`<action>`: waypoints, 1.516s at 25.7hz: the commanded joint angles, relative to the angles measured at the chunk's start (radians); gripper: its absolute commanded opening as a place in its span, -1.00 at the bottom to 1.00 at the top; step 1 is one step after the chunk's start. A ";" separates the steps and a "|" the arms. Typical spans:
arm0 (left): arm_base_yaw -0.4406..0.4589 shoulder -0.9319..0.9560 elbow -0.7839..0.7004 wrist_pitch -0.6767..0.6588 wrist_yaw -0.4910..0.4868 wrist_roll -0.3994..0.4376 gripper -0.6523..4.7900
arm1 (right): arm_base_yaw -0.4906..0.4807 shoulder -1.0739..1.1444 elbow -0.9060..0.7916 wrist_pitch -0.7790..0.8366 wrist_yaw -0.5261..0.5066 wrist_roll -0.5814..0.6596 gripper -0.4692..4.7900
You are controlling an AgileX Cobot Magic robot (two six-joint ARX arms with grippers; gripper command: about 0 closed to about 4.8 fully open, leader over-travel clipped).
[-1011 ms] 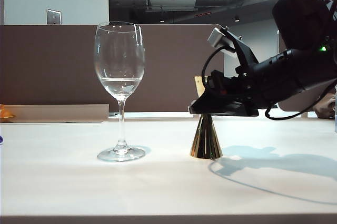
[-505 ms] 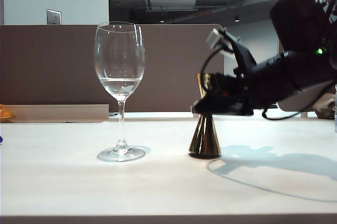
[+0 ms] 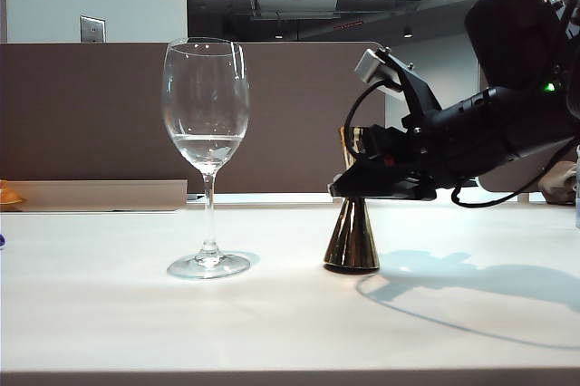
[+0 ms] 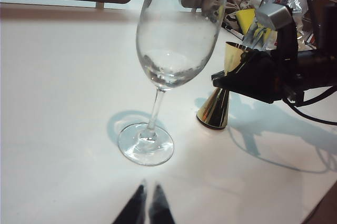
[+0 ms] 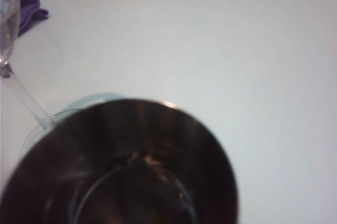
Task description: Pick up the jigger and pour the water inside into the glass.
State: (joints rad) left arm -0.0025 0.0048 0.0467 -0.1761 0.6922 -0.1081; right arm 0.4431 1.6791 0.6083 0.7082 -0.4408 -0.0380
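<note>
My right gripper (image 3: 349, 188) pinches the upright gold metal hourglass jigger (image 3: 352, 239) at its waist, beside the tall clear stemmed glass (image 3: 207, 146); my left gripper (image 4: 146, 209), fingers together, idles nearer the glass.

Glossy gold metal jigger (image 3: 352, 239), clear smooth glass (image 3: 206, 123), matt white table (image 3: 272, 323).

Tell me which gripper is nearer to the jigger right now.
Right. The right gripper is closed around the jigger at its narrow waist, on the table. The left gripper hangs back on the near side of the glass, jaws shut, touching nothing.
</note>
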 commanded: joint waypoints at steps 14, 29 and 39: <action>0.001 0.001 0.001 0.012 0.003 0.003 -0.68 | 0.002 -0.199 0.060 -0.205 0.050 -0.023 -0.84; 0.002 0.001 0.001 0.013 0.003 0.003 -0.68 | 0.049 -0.296 0.371 -0.602 0.134 -0.142 -0.84; 0.001 0.001 0.001 0.012 0.003 0.003 -0.68 | 0.171 -0.294 0.468 -0.673 0.265 -0.233 -0.84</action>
State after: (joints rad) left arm -0.0025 0.0051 0.0467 -0.1761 0.6922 -0.1081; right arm 0.6060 1.3899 1.0679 0.0174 -0.2008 -0.2596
